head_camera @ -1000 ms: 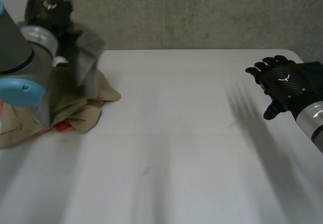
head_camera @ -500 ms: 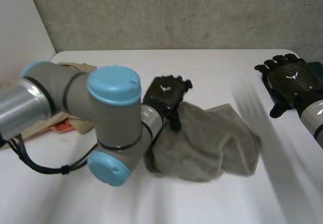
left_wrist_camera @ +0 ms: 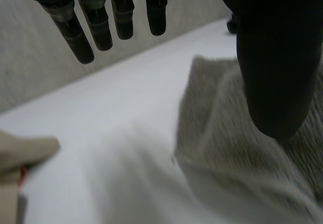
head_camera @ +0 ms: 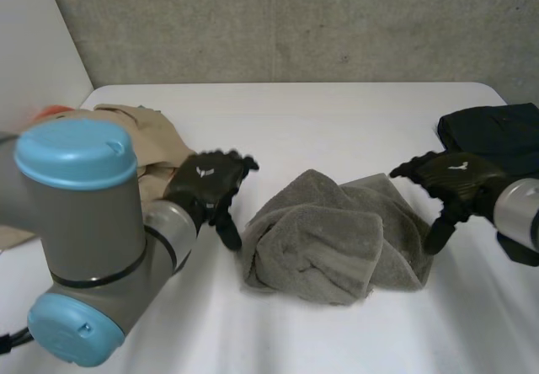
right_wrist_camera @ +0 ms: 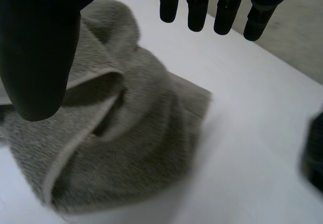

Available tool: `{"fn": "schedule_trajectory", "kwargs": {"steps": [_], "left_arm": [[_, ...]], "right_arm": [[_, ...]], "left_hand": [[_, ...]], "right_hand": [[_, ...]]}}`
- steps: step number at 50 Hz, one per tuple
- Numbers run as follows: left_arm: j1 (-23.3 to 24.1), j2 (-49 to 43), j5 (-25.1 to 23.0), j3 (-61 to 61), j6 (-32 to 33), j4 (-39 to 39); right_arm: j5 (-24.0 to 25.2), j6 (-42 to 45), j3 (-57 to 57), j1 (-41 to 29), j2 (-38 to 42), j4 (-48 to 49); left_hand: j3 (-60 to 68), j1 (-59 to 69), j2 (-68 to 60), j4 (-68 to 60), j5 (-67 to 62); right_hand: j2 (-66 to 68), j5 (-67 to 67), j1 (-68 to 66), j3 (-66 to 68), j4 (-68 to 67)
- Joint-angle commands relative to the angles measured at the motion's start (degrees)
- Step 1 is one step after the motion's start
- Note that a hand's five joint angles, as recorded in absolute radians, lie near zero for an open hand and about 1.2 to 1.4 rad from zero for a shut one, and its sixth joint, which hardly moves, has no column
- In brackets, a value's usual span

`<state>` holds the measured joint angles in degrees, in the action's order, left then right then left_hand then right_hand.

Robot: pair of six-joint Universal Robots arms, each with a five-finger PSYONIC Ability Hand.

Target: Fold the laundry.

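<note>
Grey towel [head_camera: 330, 241] no longer under left robot hand [head_camera: 203, 185]

The white tabletop [head_camera: 337, 121] ends at a far edge against a rough grey concrete wall [head_camera: 337, 20]. A plain white wall [head_camera: 34, 45] rises beyond its far left corner.

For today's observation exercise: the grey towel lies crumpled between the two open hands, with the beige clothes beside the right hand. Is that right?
No: the head view shows the beige clothes beside the left hand, not the right hand. The grey towel does lie crumpled between the two open hands.
</note>
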<state>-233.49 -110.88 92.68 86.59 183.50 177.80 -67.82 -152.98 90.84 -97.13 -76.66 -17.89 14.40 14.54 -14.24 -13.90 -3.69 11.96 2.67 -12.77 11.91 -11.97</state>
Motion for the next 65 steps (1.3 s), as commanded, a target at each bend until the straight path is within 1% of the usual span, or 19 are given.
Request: {"fn": "schedule_trajectory", "kwargs": {"steps": [1,6,8,9,12,13,16,23,27,29,33,38,42,45,48,53,56,60,65], "left_arm": [[-0.3,-5.9,-0.4,0.2,-6.3,-0.1],[-0.1,-9.6,-2.7,-2.5,-12.3,-0.6],[-0.1,-11.0,-4.8,-4.1,-13.9,-2.2],[-0.2,-11.3,-5.3,-4.8,-14.0,-2.9],[-0.4,-13.0,-6.6,-8.9,-14.0,-5.7],[-0.4,-14.3,-6.5,-11.2,-13.9,-6.6],[-0.4,-16.5,-5.9,-16.3,-13.5,-7.5],[-4.9,-18.4,-2.4,-40.0,-5.9,-3.7],[-5.9,-18.1,-2.2,-49.5,0.7,10.4],[-5.6,-16.5,-2.5,-49.9,1.9,18.6],[-5.7,-13.2,-3.9,-48.5,1.8,26.6],[-5.7,-11.8,-7.6,-42.4,1.8,26.1],[-5.6,-10.6,-9.2,-35.5,2.3,25.5],[-5.7,-8.9,-9.3,-31.6,2.5,24.5],[-5.6,-6.9,-9.3,-28.2,2.7,22.9],[-5.6,-4.2,-9.6,-24.5,2.8,18.6],[-5.6,-2.2,-11.1,-22.5,3.3,15.1],[-5.5,0.6,-13.2,-18.9,5.2,10.5],[-4.1,4.8,-13.8,-13.0,8.6,7.9]], "right_arm": [[2.2,0.0,-0.8,-5.4,6.2,5.8],[2.2,0.0,-1.3,-9.1,11.0,9.5],[1.8,-0.1,-1.4,-10.0,13.2,11.9],[0.9,-0.2,-1.8,-10.7,14.4,13.4],[-2.7,-0.3,-4.2,-12.6,16.2,16.0],[-3.9,-0.3,-5.0,-13.0,16.4,16.7],[-9.2,0.1,-8.6,-13.5,16.4,19.9],[-17.2,0.5,-16.7,-14.2,14.7,31.4],[-18.3,1.2,-18.2,-14.4,8.8,41.7],[-18.3,1.0,-17.4,-14.6,5.7,47.1],[-18.1,1.3,-13.6,-15.5,2.8,51.6],[-15.0,1.8,-4.9,-18.4,0.5,45.5],[-5.4,3.4,3.4,-21.7,0.9,31.7],[-1.5,5.2,5.0,-23.9,4.0,24.1],[-1.3,8.5,1.5,-25.1,8.8,16.2],[-14.1,3.3,-13.0,-22.5,8.6,14.5],[-18.7,-0.3,-19.3,-20.1,8.2,13.9],[-16.9,-4.1,-26.9,-17.1,8.1,12.5],[-9.6,-6.4,-32.2,-16.8,15.5,10.0]], "left_hand": [[6.9,6.8,-7.1,-7.4,-7.6],[11.1,11.0,-11.3,-11.6,-11.8],[16.3,16.2,-16.5,-16.8,-17.0],[19.2,19.0,-19.3,-19.7,-19.9],[46.3,46.2,-46.5,-46.8,-47.1],[61.3,61.1,-61.4,-61.8,-62.0],[65.6,65.5,-65.8,-66.1,-66.3],[65.6,65.5,-65.8,-66.1,-66.3],[65.6,65.5,-65.8,-66.1,-66.3],[65.6,65.5,-65.8,-66.1,-66.3],[65.6,65.5,-65.8,-66.1,-66.3],[65.6,65.5,-65.8,-66.1,-66.3],[65.6,65.5,-65.8,-66.1,-66.3],[65.6,65.5,-65.8,-66.1,-66.3],[65.6,65.5,-65.8,-66.1,-66.3],[65.6,65.5,-65.8,-66.1,-66.3],[65.6,65.5,-65.8,-66.1,-66.3],[65.6,65.5,-65.8,-66.1,-66.3],[65.6,65.5,-65.8,-66.1,-66.3]], "right_hand": [[-2.0,-2.7,2.8,-1.9,2.0],[2.8,2.1,-2.0,2.9,-2.8],[11.0,10.3,-10.2,11.1,-11.0],[23.2,22.5,-22.4,23.3,-23.2],[57.7,57.0,-56.9,57.7,-57.7],[65.7,65.0,-64.9,65.7,-65.7],[68.0,67.3,-67.2,68.1,-68.0],[68.0,67.3,-67.2,68.1,-68.0],[68.0,67.3,-67.2,68.1,-68.0],[68.0,67.3,-67.2,68.1,-68.0],[68.0,67.3,-67.2,68.1,-68.0],[68.0,67.3,-67.2,68.1,-68.0],[62.6,61.9,-61.8,62.7,-62.6],[-1.0,-1.7,1.8,-0.9,1.0],[-2.0,-2.7,2.8,-1.9,2.0],[-2.0,-2.7,2.8,-1.9,2.0],[-2.0,-2.7,2.8,-1.9,2.0],[-2.0,-2.7,2.8,-1.9,2.0],[-2.0,-2.7,2.8,-1.9,2.0]]}}
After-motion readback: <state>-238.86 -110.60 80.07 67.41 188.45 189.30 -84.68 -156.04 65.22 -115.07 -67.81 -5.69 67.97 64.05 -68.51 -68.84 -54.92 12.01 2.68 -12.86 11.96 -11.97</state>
